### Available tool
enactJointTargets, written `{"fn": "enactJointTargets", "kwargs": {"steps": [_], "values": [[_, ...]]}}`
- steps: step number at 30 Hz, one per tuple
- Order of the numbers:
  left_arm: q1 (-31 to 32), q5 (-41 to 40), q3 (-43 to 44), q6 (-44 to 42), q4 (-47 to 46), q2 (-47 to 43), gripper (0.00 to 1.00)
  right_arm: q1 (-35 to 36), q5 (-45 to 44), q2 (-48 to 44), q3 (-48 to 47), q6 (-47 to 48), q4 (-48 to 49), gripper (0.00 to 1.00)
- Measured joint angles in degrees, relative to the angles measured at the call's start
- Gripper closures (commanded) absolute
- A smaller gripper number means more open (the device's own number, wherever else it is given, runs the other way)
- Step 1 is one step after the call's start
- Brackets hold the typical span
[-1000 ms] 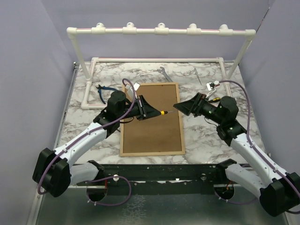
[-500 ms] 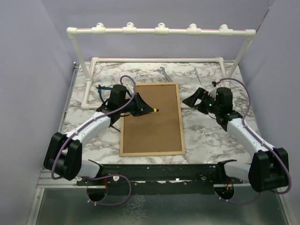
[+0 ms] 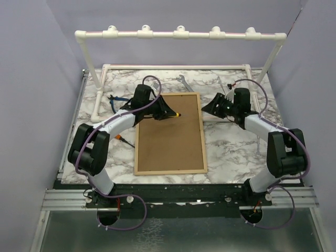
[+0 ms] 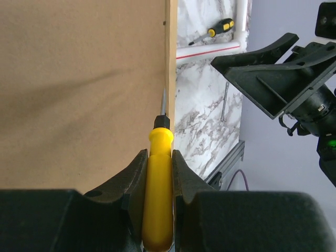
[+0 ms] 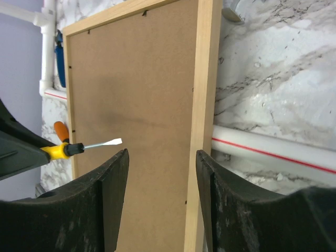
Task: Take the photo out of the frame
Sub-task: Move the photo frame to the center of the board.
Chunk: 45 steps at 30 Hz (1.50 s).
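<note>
Frame (image 3: 169,134) lies face-down mid-desk (image 3: 231,152), fibreboard back up; photo hidden, prob. underneath. Left tool (image 3: 166,112) clamps a yellow flat screwdriver (image 4: 159,178), tip over the back nr frame's right rail. Right tool (image 3: 211,108) gapes empty beside that rail. Step looks like freeing the back; next needs blade under the back's edge, gently.
</note>
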State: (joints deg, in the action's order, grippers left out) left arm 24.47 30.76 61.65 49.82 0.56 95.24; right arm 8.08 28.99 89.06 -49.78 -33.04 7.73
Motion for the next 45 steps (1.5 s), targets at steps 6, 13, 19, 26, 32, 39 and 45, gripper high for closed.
{"fn": "enactJointTargets", "kwargs": {"steps": [6, 13, 19, 26, 32, 39, 45], "values": [[-1.6, -0.2, 1.3, 0.0, 0.0, 1.5, 1.0, 0.0, 1.6, 9.5, -6.4, 2.6, 0.2, 0.51], [-5.1, -0.1, 1.1, -0.1, 0.8, 0.1, 1.0, 0.6, 1.8, 13.8, -8.2, 4.7, -0.6, 0.55], [-7.5, 0.2, -1.0, -0.9, 2.3, -4.3, 1.0, 3.9, -2.4, 14.2, -9.9, 7.1, -4.0, 0.57], [-8.9, 1.1, -2.6, -2.2, 4.0, -7.1, 1.0, 9.5, -14.0, 14.2, -10.8, 9.6, -8.9, 0.65], [-9.9, 1.5, -3.8, -3.1, 5.6, -9.0, 1.0, 11.1, -18.4, 13.9, -10.8, 10.1, -9.7, 0.75], [-10.1, 2.3, -5.0, -3.6, 5.8, -9.8, 1.0, 12.6, -20.9, 11.5, -8.8, 10.0, -11.4, 0.8], [-10.1, 2.8, -5.3, -3.5, 6.1, -9.8, 1.0, 13.4, -21.0, 7.2, -4.0, 8.0, -12.0, 0.8]]}}
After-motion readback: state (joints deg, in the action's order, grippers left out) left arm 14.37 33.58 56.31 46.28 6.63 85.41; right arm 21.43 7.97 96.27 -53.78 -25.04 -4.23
